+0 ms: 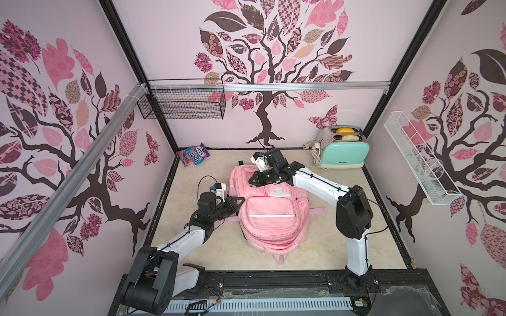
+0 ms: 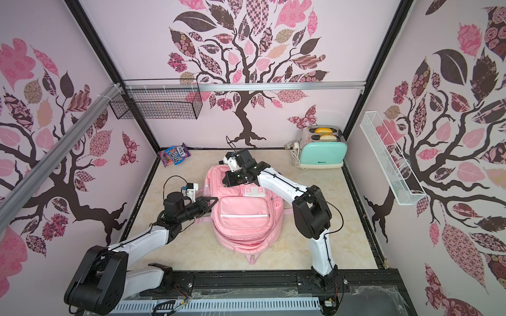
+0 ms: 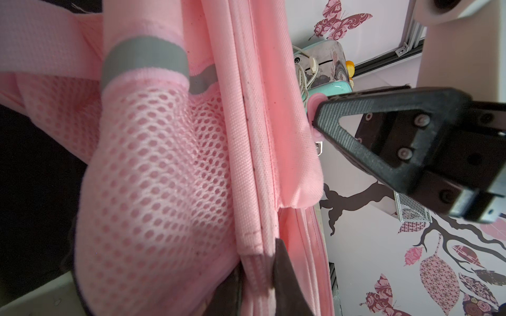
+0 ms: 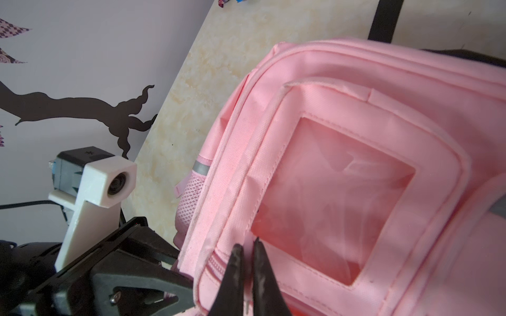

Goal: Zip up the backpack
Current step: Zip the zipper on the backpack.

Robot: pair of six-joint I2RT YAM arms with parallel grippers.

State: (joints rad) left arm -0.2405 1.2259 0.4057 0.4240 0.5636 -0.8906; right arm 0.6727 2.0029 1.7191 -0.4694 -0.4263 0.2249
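Backpack point(image 1: 269, 221) lies flat in the middle of the table point(image 1: 342, 246), front pockets up. At its near left edge, the left gripper point(image 1: 241, 201) is almost closed, pinching the side seam point(image 3: 256, 240) beside the mesh pocket point(image 3: 153, 191). Farther back, the right gripper point(image 1: 250, 181) is clamped nearly tight on the pink zipper pull point(image 3: 313, 108).

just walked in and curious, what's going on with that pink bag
A robot is working on a pink backpack lying on the table. The left pincer pinches its side seam. The right pincer is shut on a pink zip pull near that side. How far the zip is closed is unclear.
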